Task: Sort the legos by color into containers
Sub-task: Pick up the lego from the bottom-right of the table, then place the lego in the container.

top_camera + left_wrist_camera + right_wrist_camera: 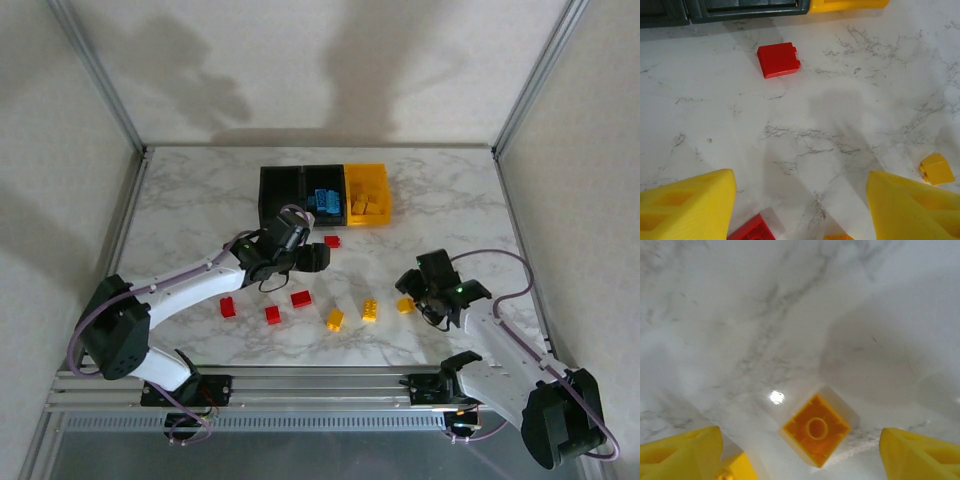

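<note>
In the top view, the containers stand in a row at the far side of the table. The left black bin looks empty, the middle black bin holds blue legos, and the yellow bin holds yellow legos. On the marble one far red lego lies just in front of the bins. Three more red legos and three loose yellow legos lie nearer to the arms. The left gripper hovers close to the far red lego, and the right gripper is over the rightmost yellow lego. In the left wrist view, the left fingers are spread wide with a red and a yellow lego partly in view between them. The far red lego lies ahead of them, well apart, near the front wall of the bins. In the right wrist view, the right fingers are also spread, and the rightmost yellow lego sits on the table between them, touching neither. I judge that the sorting is about half done and that both arms are in the reaching step. The right arm needs to descend and close on its lego, which sits diagonally to the fingers, so a small turn of the wrist may help. The left arm must advance to the red one, which I think belongs in the empty black bin.
</note>
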`<state>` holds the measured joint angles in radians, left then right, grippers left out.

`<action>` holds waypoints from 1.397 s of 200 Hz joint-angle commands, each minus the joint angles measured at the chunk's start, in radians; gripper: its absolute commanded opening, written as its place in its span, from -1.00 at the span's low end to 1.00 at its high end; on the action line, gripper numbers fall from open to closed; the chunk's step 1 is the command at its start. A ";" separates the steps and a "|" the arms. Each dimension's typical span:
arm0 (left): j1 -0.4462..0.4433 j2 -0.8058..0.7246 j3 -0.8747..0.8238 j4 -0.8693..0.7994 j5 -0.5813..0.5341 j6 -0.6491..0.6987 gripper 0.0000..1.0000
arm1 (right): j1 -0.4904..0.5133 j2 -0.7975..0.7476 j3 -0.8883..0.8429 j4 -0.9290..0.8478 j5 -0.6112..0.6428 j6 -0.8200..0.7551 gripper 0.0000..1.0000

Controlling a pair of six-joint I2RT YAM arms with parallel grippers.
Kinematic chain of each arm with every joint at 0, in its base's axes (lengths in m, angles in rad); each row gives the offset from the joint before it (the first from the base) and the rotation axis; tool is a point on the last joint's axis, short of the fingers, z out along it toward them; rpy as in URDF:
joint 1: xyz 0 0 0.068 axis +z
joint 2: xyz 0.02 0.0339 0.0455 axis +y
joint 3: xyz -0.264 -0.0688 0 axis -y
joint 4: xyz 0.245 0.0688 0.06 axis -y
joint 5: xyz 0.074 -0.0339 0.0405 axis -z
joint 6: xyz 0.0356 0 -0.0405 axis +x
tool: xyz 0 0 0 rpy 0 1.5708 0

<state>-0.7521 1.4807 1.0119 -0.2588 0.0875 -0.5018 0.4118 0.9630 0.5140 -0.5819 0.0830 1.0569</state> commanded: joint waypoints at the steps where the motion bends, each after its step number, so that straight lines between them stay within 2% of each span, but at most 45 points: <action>1: -0.006 -0.003 -0.018 0.031 0.021 -0.006 0.37 | 0.041 0.017 -0.039 0.036 0.019 0.120 0.66; 43: -0.006 0.007 -0.033 0.042 0.030 -0.006 0.37 | 0.080 0.105 -0.061 0.118 0.008 0.183 0.61; 91: -0.006 -0.001 -0.051 0.062 0.035 -0.027 0.36 | 0.084 0.183 -0.016 0.125 0.047 0.169 0.52; 110: -0.007 -0.003 -0.050 0.060 0.036 -0.030 0.36 | 0.084 0.191 -0.022 0.132 0.048 0.169 0.39; 148: -0.007 -0.020 -0.057 0.051 0.026 -0.030 0.36 | 0.084 0.185 -0.019 0.140 0.050 0.160 -0.03; 180: -0.007 -0.033 -0.062 0.047 0.020 -0.041 0.36 | 0.084 0.187 0.011 0.135 0.071 0.129 -0.23; 235: 0.006 -0.077 -0.081 0.040 -0.037 -0.099 0.36 | 0.084 0.253 0.187 0.117 0.135 -0.015 -0.32; 279: 0.044 -0.131 -0.127 0.029 -0.068 -0.151 0.36 | 0.082 0.456 0.468 0.140 0.145 -0.191 -0.32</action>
<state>-0.7322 1.3933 0.9180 -0.2173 0.0624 -0.6083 0.4896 1.3212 0.8436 -0.4606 0.1940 0.9951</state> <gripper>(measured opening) 0.680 0.342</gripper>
